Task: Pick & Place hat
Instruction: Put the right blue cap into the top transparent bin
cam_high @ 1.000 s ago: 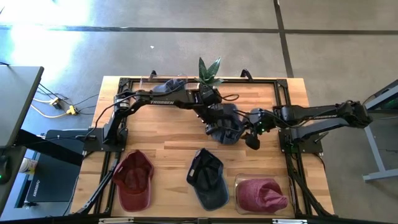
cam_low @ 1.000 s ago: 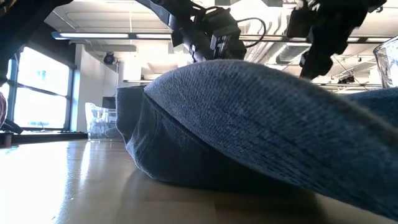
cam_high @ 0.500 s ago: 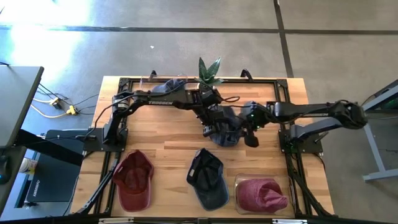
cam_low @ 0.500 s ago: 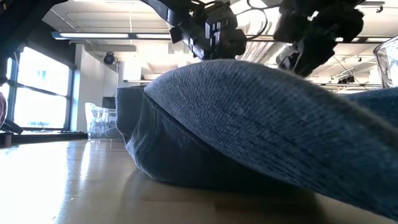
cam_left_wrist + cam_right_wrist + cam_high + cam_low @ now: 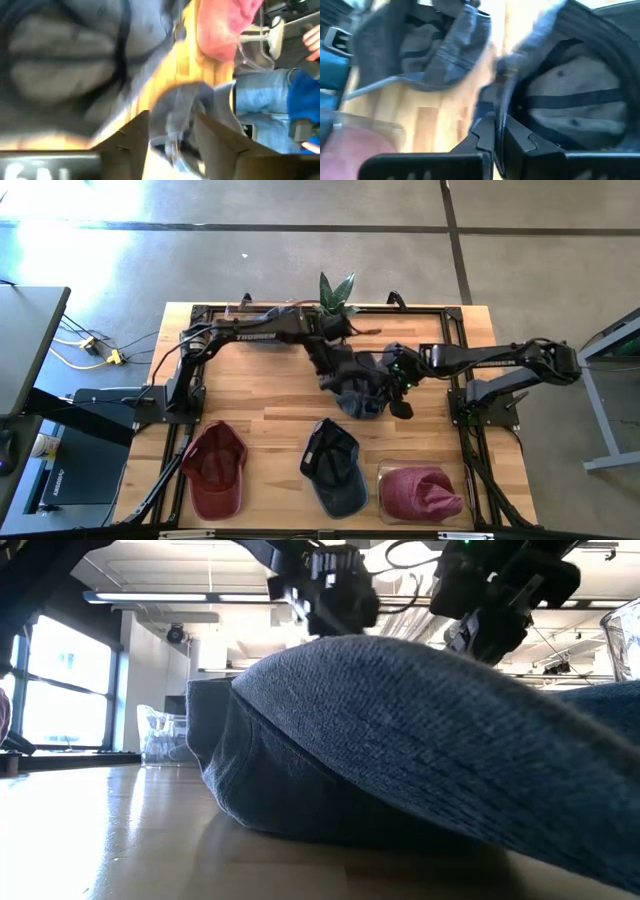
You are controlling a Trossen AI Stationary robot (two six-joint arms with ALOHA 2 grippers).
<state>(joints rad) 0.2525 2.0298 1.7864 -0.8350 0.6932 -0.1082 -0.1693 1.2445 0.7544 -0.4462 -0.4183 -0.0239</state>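
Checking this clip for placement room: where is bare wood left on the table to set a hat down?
Bare wood lies on the left half of the table, between the left arm and the red cap, and behind the pink hat. The middle is crowded: both hands, left hand and right hand, meet at the gray hat, with the navy cap just below.

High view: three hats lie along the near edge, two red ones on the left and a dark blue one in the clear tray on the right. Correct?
Not quite. The high view shows a red hat on the left, the dark blue hat in the middle, and a red hat in the clear tray on the right.
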